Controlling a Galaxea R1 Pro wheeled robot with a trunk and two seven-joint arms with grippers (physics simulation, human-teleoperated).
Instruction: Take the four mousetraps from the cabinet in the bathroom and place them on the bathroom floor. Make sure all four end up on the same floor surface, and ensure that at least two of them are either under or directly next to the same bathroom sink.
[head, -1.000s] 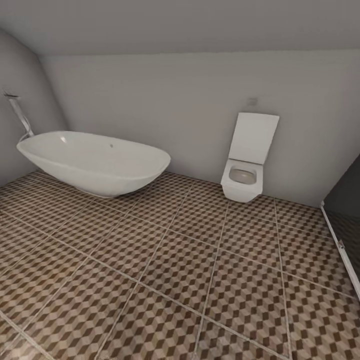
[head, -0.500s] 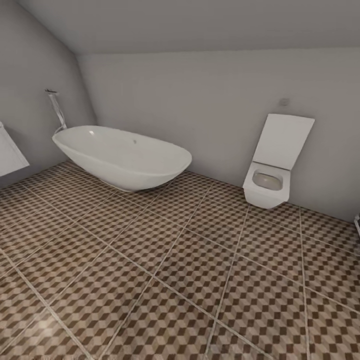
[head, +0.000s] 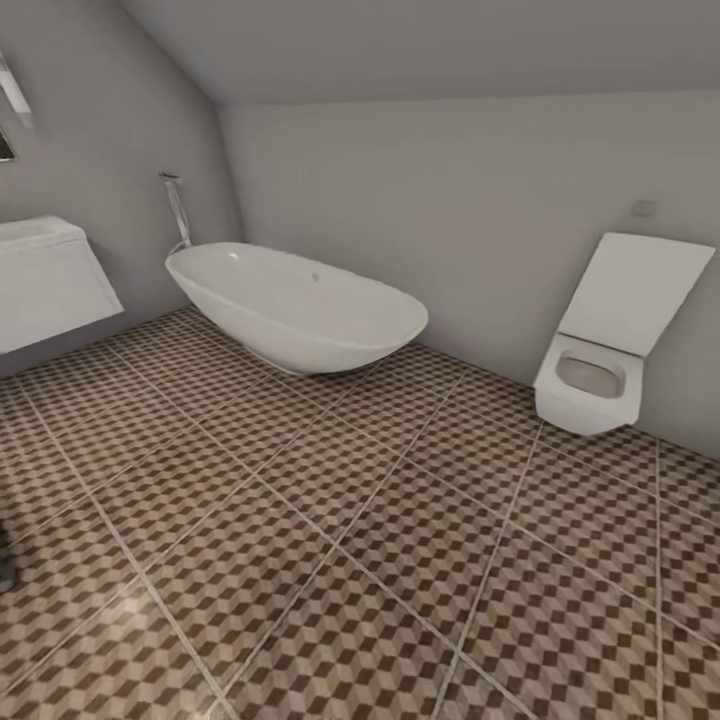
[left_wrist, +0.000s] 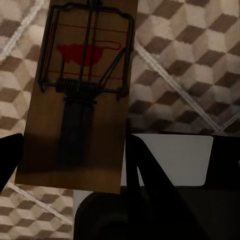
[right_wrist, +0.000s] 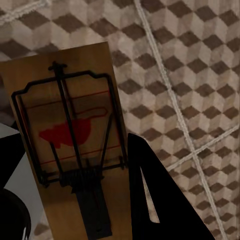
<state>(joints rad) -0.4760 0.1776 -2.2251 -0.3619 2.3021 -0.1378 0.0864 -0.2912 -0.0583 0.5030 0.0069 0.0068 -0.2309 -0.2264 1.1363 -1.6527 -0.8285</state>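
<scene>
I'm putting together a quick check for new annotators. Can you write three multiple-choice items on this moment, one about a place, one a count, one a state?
1. What stands between the vanity and the toilet along the walls?
A. a shower stall
B. a bathtub
C. a wooden cabinet

2. How many mousetraps are being carried?
A. one
B. two
C. four

3. What is the toilet lid's state?
A. raised
B. closed
C. missing

Answers:
1. B: the head view shows the white bathtub between the vanity and the toilet.
2. B: the left gripper holds one mousetrap, the right gripper another mousetrap.
3. A: the toilet lid leans up against the wall, with the bowl open.
</scene>
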